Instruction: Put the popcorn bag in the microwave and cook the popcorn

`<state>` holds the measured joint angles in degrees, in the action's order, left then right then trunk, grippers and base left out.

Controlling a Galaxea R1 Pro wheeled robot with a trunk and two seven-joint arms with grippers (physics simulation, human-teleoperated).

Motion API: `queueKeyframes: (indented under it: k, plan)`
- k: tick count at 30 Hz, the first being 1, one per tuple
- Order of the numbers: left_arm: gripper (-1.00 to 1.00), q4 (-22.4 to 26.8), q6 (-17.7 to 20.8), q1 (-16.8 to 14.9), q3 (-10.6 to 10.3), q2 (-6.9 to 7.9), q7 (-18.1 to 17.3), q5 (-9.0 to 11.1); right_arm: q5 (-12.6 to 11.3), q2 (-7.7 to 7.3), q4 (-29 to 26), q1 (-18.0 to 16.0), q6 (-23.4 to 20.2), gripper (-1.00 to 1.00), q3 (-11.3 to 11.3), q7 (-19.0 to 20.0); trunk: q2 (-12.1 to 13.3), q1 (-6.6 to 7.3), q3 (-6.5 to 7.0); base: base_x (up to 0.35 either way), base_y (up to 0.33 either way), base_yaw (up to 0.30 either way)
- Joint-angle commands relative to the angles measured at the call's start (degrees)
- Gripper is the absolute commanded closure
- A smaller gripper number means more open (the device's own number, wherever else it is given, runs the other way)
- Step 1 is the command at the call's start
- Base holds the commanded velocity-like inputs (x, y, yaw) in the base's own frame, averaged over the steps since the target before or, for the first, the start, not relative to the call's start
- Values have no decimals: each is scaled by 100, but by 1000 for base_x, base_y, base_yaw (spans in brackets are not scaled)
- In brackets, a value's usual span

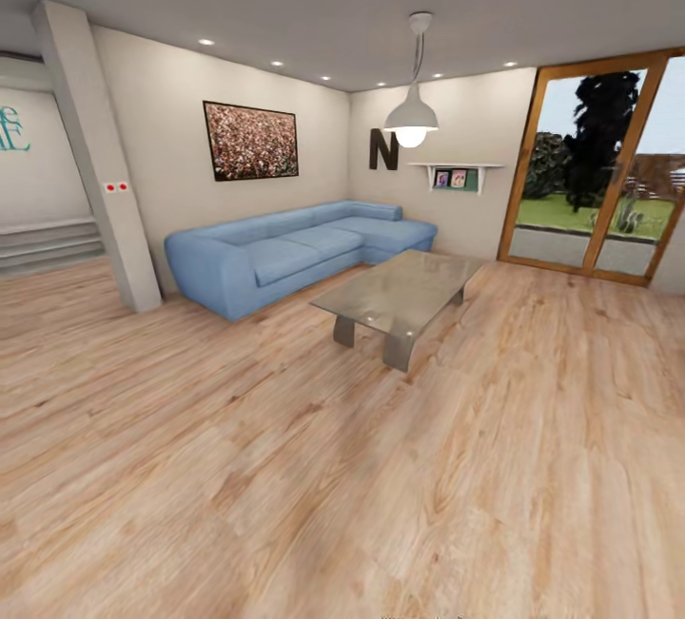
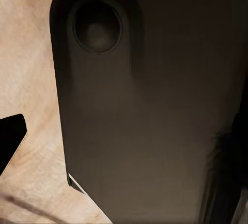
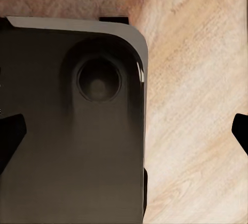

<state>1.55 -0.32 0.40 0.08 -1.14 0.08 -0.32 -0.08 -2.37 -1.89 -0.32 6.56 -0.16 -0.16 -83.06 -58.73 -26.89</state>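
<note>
A: Head view status?
B: Living room; blue corner sofa point(image 1: 295, 253) against the wall; glass coffee table point(image 1: 404, 291) in front of it on the wood floor point(image 1: 285, 467); pendant lamp point(image 1: 411, 120) above; framed picture point(image 1: 250, 141) on the wall; glazed door point(image 1: 599, 172) to the garden at right.
A: Popcorn bag, microwave?
B: Not in these views; location unknown.
A: Tools?
B: Left tool: one dark tip point(image 2: 10, 139) at the edge; right tool: dark tips point(image 3: 10, 133) at both edges, set wide apart, released, grasping nothing; left state: cannot tell; dark robot body point(image 3: 72, 131) over floor in both wrist views.
</note>
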Motion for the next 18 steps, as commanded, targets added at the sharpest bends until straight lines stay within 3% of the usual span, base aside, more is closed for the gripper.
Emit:
queueKeyframes:
  k: [1, 4, 5, 18]
  plan:
    - [-100, 12, -3, 4, 1, 0, 1, -3, -1, 0, 4, -3, 51, -100, -2, -2, -2, 0, -4, 0, 0, -295]
    - [-100, 12, -3, 4, 1, 0, 1, -3, -1, 0, 4, -3, 147, -100, -2, -2, -2, 0, -4, 0, 0, -296]
    - [-100, 12, -3, 4, 1, 0, 1, -3, -1, 0, 4, -3, 658, -100, -2, -2, -2, 0, -4, 0, 0, -297]
    - [-100, 12, -3, 4, 1, 0, 1, -3, -1, 0, 4, -3, 659, -100, -2, -2, -2, 0, -4, 0, 0, -297]
